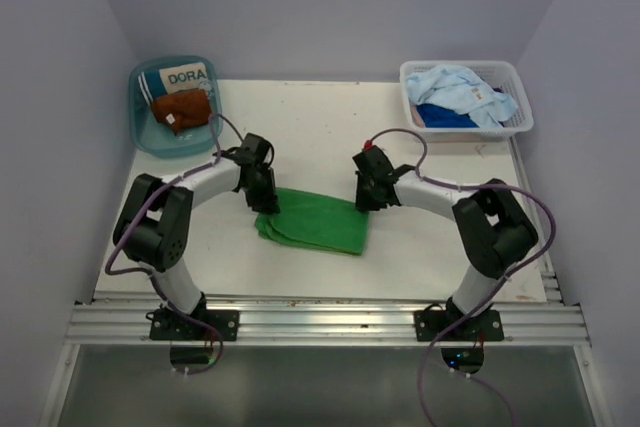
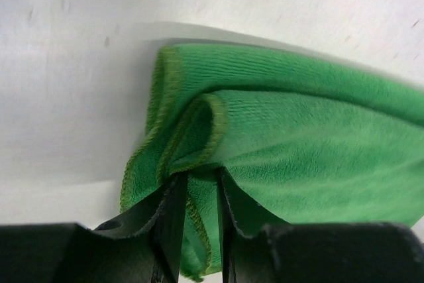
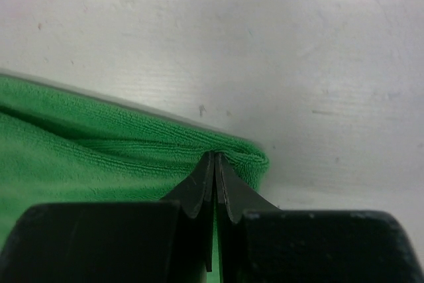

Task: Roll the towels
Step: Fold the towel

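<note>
- Pale lavender walls [image 1: 330, 7] enclose a white table [image 1: 300, 127]; both arm bases are bolted at its near edge.
- Green towel [image 1: 315, 222]: lies folded in several layers at the centre of the table, between the two grippers, with its long side running left to right.
- Left gripper [image 2: 199, 180]: positioned at the left end of the green towel. Its fingers [image 2: 171, 223] stand narrowly apart with a hemmed fold of green cloth lying loose between them; the layers above the tips are bunched into a loop.
- Right gripper [image 3: 215, 160]: positioned at the far right end of the green towel. Its jaws are pressed fully together, tips touching the rounded folded edge. Whether any cloth is caught between them cannot be told.
- Blue tub [image 1: 135, 112]: far left corner of the table. It contains the rust-brown towel [image 1: 182, 107] and, behind it, a white-and-teal item printed "DORA" [image 1: 187, 76].
- White basket [image 1: 470, 132]: far right corner. It contains the light blue towel [image 1: 455, 87], crumpled, on top of the dark blue towel [image 1: 445, 117].
</note>
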Robot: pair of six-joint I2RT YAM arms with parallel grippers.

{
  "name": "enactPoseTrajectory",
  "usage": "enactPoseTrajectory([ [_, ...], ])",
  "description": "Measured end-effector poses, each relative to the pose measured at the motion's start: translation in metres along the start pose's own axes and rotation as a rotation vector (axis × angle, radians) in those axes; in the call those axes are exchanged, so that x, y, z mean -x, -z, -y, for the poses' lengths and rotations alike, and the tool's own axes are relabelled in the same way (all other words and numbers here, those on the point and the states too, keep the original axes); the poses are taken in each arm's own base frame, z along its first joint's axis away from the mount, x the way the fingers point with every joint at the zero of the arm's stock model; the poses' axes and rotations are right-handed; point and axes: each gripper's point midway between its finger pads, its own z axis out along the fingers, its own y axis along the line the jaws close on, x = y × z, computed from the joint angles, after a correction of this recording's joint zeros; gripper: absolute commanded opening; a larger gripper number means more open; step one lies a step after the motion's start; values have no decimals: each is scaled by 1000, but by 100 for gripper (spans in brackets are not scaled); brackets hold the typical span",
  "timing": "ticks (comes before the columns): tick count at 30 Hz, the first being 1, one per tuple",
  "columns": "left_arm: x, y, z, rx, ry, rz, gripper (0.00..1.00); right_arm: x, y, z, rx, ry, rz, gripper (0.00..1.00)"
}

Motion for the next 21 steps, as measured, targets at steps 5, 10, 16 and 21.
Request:
enactPoseTrajectory([
  [5,42,-15,26,-14,-21,21,28,-40,21,8,16,-53,6,0],
  [10,75,-29,57,-31,-78,42,25,-100,48,-24,92,5,-35,0],
  [16,87,-21,80,35,-183,121,34,-110,70,-30,93,25,-16,4],
  [21,94,16,82,68,-203,214,32,-90,76,-28,59,27,20,1],
])
